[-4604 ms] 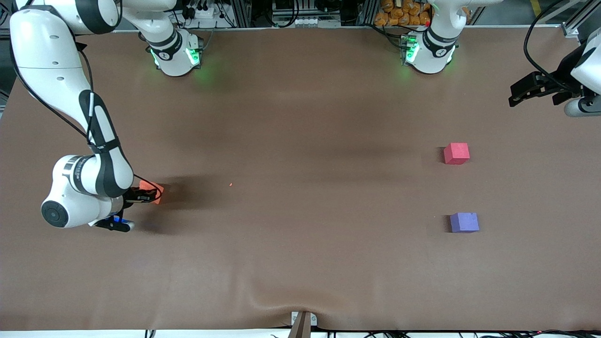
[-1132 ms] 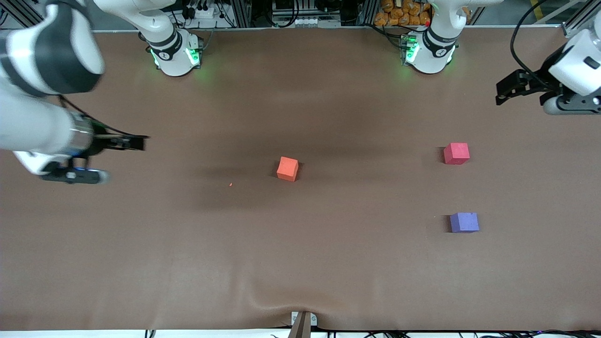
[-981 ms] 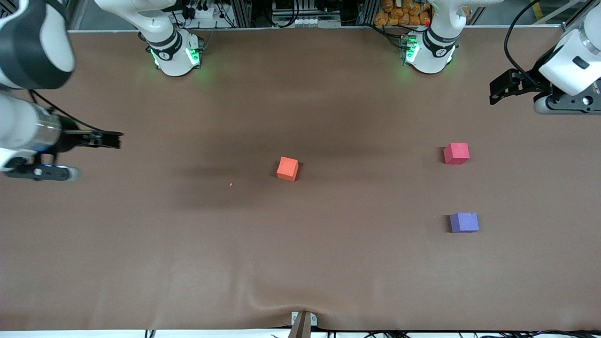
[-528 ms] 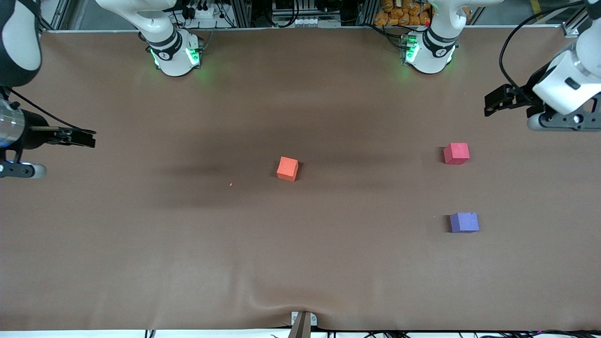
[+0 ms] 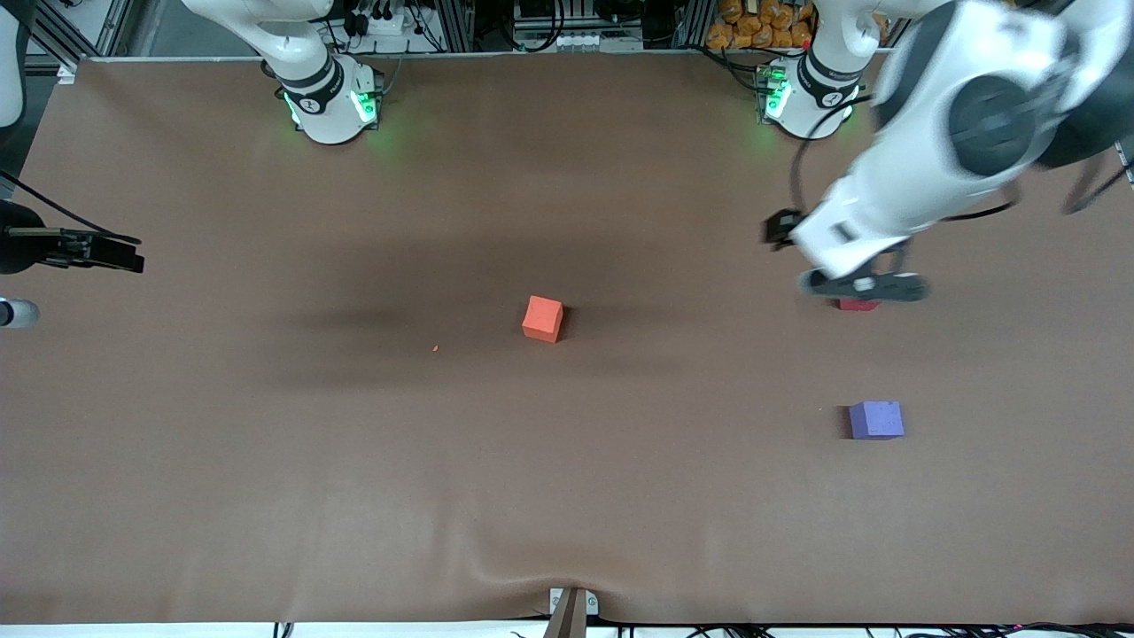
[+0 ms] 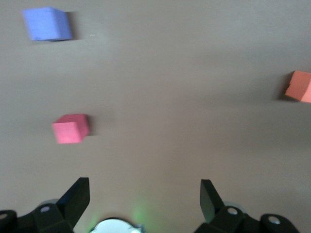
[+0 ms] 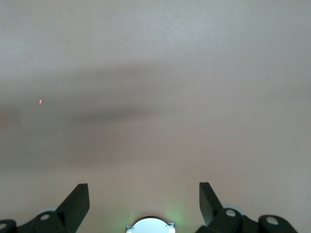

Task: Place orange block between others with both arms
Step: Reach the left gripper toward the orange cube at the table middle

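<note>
Black fingers (image 6: 77, 199) of the left end effector (image 6: 143, 201) stand spread wide with nothing between them, as the left arm (image 5: 939, 151) reaches out from its green-lit base (image 5: 808, 99) and hangs over the brown surface (image 5: 567, 496) just beside the pinkish-red cube (image 6: 71, 128). From the front camera that cube is almost wholly covered by the arm's wrist, only a sliver showing under it. The purple-blue cube (image 5: 876, 419) sits nearer the front camera than the pinkish-red one, well apart from it, both toward the left arm's end of the surface.

At the other end, the right end effector (image 7: 143, 199) is likewise wide open and empty, poised over bare surface at the edge of the right arm's end; in the front view only its dark tip (image 5: 84, 251) juts in from the frame's border.

Between the two arms, the orange block (image 5: 542, 318) rests alone near the middle of the surface, slightly turned, well apart from both other cubes and from either end effector. A tiny orange speck (image 5: 435, 348) lies near it, toward the right arm's end.
</note>
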`<state>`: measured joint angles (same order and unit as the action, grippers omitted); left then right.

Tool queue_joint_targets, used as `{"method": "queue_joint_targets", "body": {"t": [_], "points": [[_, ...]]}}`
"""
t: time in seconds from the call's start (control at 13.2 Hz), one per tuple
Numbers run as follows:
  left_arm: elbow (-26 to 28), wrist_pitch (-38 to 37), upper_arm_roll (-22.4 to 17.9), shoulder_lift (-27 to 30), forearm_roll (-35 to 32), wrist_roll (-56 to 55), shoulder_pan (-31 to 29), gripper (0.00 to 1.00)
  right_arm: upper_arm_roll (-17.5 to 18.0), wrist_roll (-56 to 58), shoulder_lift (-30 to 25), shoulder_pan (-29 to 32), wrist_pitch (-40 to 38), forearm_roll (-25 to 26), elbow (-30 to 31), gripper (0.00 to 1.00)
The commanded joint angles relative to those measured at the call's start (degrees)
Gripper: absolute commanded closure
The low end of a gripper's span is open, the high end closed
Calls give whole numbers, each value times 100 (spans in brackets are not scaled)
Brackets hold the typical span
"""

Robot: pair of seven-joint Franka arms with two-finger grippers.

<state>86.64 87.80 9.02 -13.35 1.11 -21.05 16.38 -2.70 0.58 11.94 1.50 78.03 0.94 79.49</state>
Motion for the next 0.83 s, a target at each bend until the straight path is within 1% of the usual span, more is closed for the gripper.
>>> {"method": "queue_joint_targets", "body": {"t": [0.0,0.15,0.38,0.6,0.75], "points": [[-507,306,-23,-685,47,-1134,400,0,32,-5,-34,-53,-51,125,-13,0],[-578,815,-58,-1037,21,-1436,769,0,32,-14,-16,-88,-25,248,-13,0],[-596,1571,-102,-1476,-145,-1813,1305,0,24,-14,-7,-79,10,266,-13,0],[-622,1661,-94,-1811,-663,-2543,1727,0,6,-5,-7,0,186,266,-30,0],[-631,1740,-102,-1960,-691,-2676,1921,0,-3,-22,-16,122,177,205,-30,0]]}}
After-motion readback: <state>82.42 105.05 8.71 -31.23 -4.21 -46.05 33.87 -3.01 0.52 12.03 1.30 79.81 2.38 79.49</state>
